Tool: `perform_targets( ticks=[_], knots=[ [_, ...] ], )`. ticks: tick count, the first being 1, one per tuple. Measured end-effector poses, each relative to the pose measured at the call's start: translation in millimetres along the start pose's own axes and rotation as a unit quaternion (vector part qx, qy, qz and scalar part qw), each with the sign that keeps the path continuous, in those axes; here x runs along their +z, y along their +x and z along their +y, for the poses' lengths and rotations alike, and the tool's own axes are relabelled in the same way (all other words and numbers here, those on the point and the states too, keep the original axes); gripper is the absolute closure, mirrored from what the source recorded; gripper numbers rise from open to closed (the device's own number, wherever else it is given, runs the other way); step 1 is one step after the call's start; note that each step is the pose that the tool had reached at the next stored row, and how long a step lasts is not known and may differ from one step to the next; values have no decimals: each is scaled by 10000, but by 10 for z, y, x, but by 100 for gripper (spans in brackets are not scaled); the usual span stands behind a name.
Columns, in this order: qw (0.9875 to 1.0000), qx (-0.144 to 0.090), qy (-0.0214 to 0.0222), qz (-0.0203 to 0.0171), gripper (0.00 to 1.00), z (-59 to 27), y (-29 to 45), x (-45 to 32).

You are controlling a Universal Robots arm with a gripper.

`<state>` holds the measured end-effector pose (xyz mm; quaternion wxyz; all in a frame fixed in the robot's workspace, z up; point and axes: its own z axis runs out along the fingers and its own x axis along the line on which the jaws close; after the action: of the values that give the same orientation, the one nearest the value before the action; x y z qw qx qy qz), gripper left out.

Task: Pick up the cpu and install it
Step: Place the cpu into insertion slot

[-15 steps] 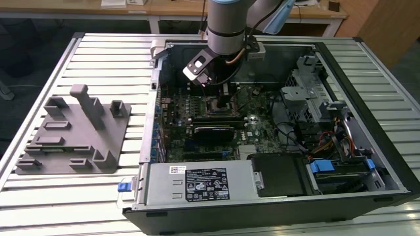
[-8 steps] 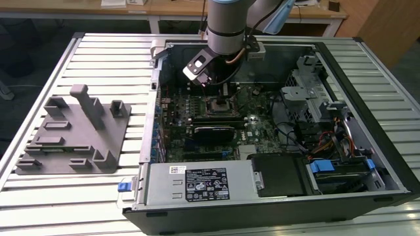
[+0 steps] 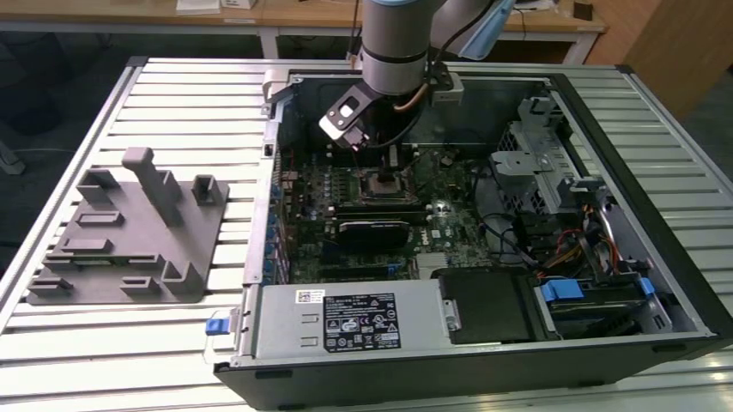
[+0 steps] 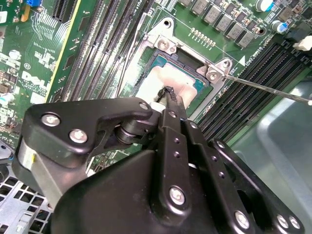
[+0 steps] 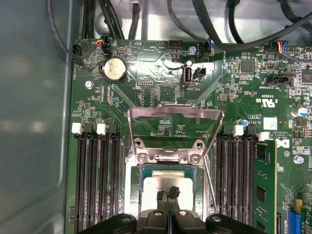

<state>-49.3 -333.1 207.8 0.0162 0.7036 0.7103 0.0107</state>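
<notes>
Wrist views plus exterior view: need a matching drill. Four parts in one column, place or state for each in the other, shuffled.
Parts
1. cpu
2. load plate
3. grey fixture
4. coin cell

Place or state
A. on the slatted table, outside the computer case
B. swung open, standing up from the socket edge
C. lying in the socket, right under the gripper
D. round and silver, in its holder on the motherboard

Pairs: 1-C, 2-B, 3-A, 4-D
</notes>
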Motion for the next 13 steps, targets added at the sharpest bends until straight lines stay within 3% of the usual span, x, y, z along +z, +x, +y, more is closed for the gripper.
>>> perform_targets(
  ticks=[13],
  knots=[
    [10000,0,0,0,89,-1,-2,20]
  ],
)
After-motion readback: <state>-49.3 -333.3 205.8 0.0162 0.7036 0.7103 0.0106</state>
